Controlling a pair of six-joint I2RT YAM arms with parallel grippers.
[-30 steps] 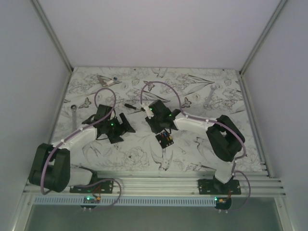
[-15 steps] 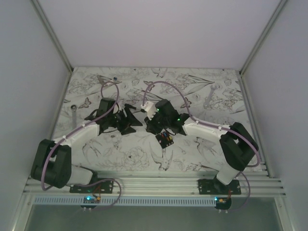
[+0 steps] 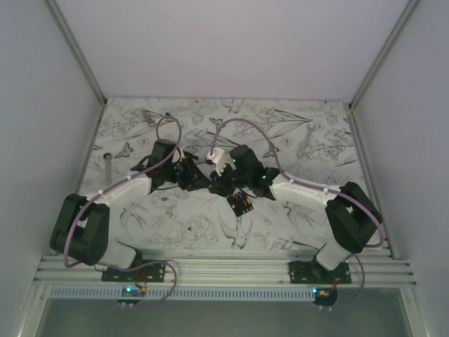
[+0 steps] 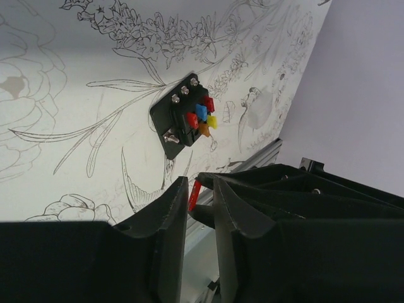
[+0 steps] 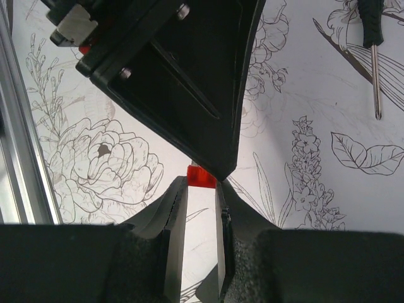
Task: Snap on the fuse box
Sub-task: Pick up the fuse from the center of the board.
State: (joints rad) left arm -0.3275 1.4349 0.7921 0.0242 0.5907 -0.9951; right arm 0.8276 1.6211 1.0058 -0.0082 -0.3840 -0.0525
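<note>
Seen from above, two robot arms reach in over a table (image 3: 309,133) covered in a black-and-white flower and butterfly print, and their black grippers meet tip to tip near its middle. The fuse box (image 3: 240,203), a small black square block, lies flat on the table just beside them, at about 5 o'clock from the meeting point, and neither gripper touches it. In the left wrist view the fuse box (image 4: 186,120) sits at 12 o'clock from the fingertips, its top face showing red, blue, yellow and orange fuses plus silver screws. The right gripper (image 3: 219,184) is clenched on a tiny red fuse (image 5: 202,177), which spans the narrow gap at its fingertips (image 5: 178,189). The left gripper (image 3: 202,177) comes in from 12 o'clock in the right wrist view, with its tip against the same fuse. Its jaws stand close together around the red fuse (image 4: 194,196), but I cannot tell whether they grip it. A black-handled screwdriver (image 5: 373,38) lies at 2 o'clock in the right wrist view.
</note>
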